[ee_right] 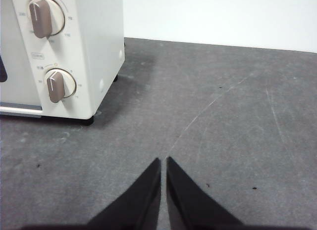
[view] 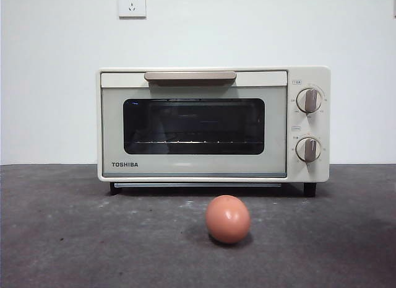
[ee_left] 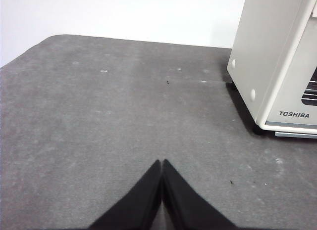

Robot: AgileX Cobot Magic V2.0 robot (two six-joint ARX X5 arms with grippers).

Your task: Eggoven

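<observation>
A smooth orange-brown egg (view: 228, 219) lies on the dark grey table in front of the cream TOSHIBA toaster oven (view: 213, 124). The oven's door is closed, with a dark glass window and a handle along the top; two knobs sit on its right side. The left wrist view catches the oven's left side (ee_left: 277, 62), and my left gripper (ee_left: 162, 163) is shut over bare table away from it. In the right wrist view the oven's knob panel (ee_right: 64, 52) shows, and my right gripper (ee_right: 163, 161) is shut with nothing in it. Neither gripper appears in the front view.
A white wall stands behind the oven, with a power socket (view: 132, 3) high up. The grey table (view: 74, 238) stretches to both sides of the oven.
</observation>
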